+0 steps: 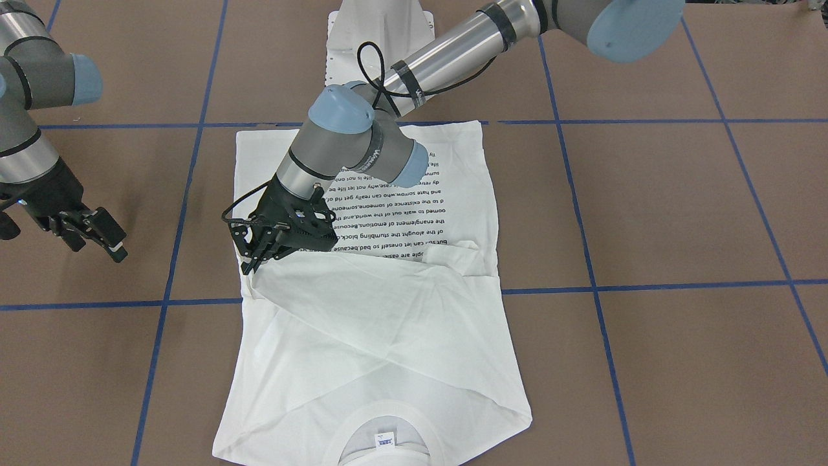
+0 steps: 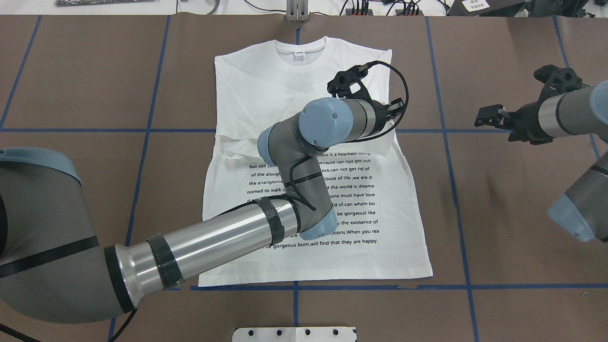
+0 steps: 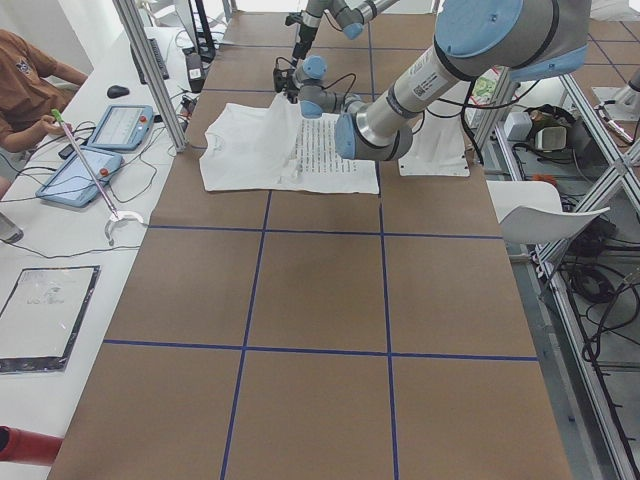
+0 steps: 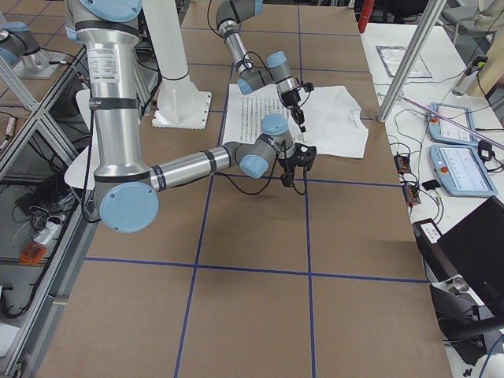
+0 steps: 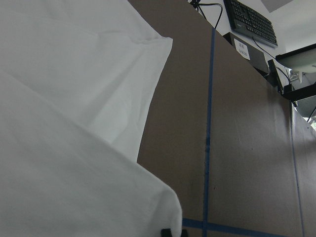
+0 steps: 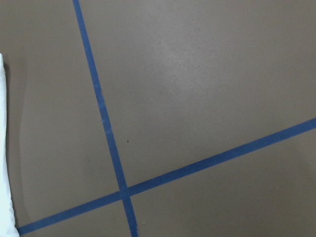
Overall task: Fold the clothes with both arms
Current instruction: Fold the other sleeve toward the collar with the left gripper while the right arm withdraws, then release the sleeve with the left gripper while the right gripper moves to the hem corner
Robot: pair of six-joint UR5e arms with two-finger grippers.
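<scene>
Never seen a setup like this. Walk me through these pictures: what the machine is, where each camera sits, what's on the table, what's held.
It is a robot with two jointed arms, each ending in a two-finger gripper. Two pictures look down on the table, one from across it, one from behind the robot; two look along it from its ends; two come from wrist cameras. On the brown table, marked with blue tape, lies a white shirt with printed text, partly folded. The left gripper reaches across to the shirt's edge; it pinches the cloth. The right gripper is open, off the shirt, holding nothing.
</scene>
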